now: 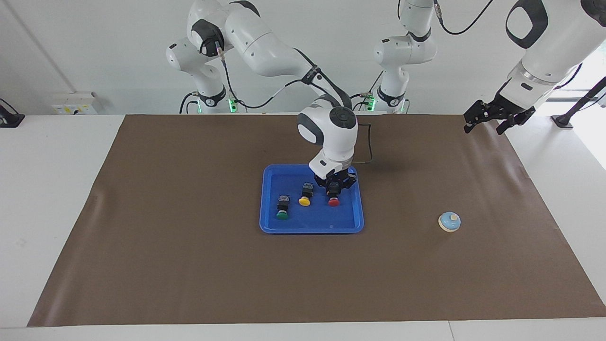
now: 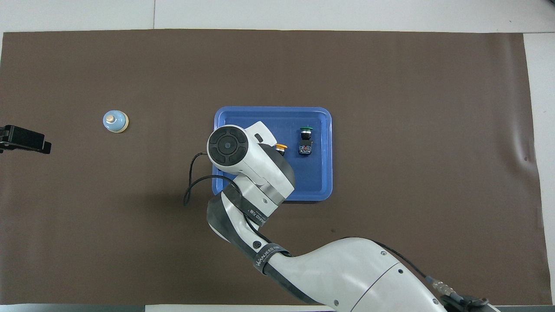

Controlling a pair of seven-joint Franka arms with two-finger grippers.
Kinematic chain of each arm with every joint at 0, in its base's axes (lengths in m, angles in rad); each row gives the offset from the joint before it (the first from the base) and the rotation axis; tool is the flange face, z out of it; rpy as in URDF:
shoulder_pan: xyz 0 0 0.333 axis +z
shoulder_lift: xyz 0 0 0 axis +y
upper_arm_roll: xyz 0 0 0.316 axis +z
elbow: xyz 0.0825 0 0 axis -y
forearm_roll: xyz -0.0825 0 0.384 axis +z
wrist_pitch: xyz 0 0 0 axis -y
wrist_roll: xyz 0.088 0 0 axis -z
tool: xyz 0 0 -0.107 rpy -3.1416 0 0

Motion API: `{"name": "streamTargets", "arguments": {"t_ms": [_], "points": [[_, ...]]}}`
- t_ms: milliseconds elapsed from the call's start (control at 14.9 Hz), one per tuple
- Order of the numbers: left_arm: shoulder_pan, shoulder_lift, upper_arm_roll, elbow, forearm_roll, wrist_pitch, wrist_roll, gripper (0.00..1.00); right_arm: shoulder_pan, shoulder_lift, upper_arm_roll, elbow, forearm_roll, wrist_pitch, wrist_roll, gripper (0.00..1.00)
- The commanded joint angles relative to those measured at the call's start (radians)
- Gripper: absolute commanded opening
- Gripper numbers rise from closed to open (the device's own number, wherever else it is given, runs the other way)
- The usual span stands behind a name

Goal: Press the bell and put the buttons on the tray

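The blue tray (image 1: pixel 312 230) lies mid-mat, also seen from above (image 2: pixel 321 173). In it are the green button (image 1: pixel 282 208) (image 2: pixel 306 141) and the yellow button (image 1: pixel 305 195) (image 2: pixel 281 148), both on their sides. My right gripper (image 1: pixel 334 185) is low in the tray, shut on the black body of the red button (image 1: pixel 334 201), beside the yellow one toward the left arm's end. I cannot tell whether the red button touches the tray floor. The arm hides it from above. The bell (image 1: pixel 449 221) (image 2: pixel 115 121) stands on the mat toward the left arm's end. My left gripper (image 1: pixel 492 116) (image 2: pixel 24 139) waits open over the mat's edge there.
The brown mat (image 1: pixel 189 265) covers most of the white table. A black cable (image 1: pixel 369 147) loops from the right arm's wrist over the mat, just nearer the robots than the tray.
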Motion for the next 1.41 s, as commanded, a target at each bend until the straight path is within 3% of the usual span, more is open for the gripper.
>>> {"name": "streamTargets", "arguments": {"t_ms": [0,201,603,1339], "points": [[-0.002,-0.01,0.006,0.001,-0.01,-0.008,0.015,1.0,0.009,-0.003,-0.001,0.003,0.01,0.004,0.059,1.0],[-0.002,-0.01,0.006,0.001,-0.01,-0.008,0.015,1.0,-0.018,-0.035,-0.001,0.005,0.012,-0.037,0.076,1.0],[-0.002,-0.01,0.006,0.001,-0.01,-0.008,0.015,1.0,-0.173,-0.147,-0.001,0.008,0.045,-0.174,0.043,1.0],[-0.002,-0.01,0.006,0.001,-0.01,-0.008,0.015,1.0,-0.598,-0.372,-0.001,0.009,0.078,-0.495,-0.649,1.0]]}}
